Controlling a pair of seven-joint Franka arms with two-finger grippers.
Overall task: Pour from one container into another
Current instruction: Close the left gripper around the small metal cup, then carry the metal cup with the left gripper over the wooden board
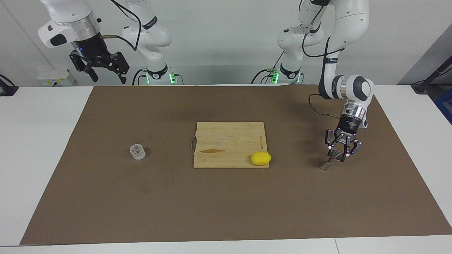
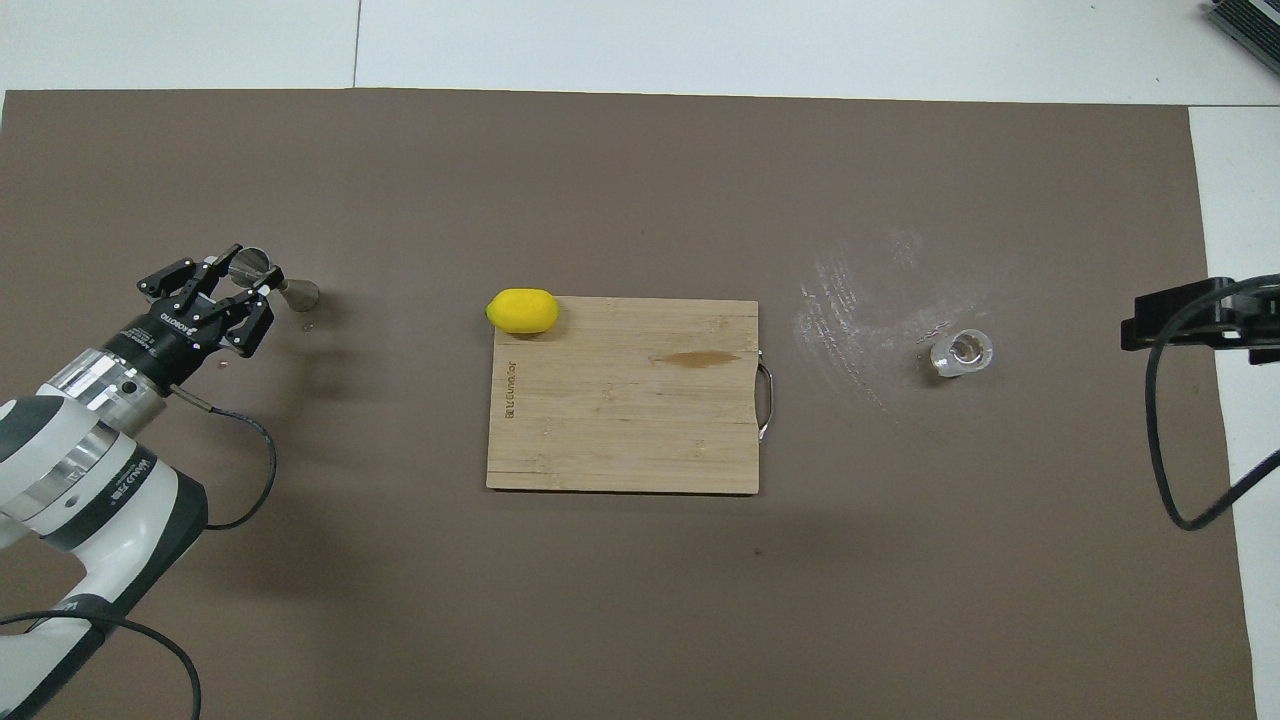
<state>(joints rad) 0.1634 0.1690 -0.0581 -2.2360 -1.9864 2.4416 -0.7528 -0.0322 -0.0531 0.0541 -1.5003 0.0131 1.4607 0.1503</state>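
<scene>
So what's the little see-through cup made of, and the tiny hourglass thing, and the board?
The clear cup looks like thick glass, possibly plastic: you see the mat through its walls. The jigger, held tilted in the left end effector, seems to be metal: silvery-grey with a dull shine. The cutting board looks like pale wood, maybe bamboo, with visible grain strips and a thin metal handle.

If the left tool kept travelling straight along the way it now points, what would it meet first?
Most likely the brown mat: the left tool already points down at it with its fingers holding the jigger by its upper cone.
</scene>
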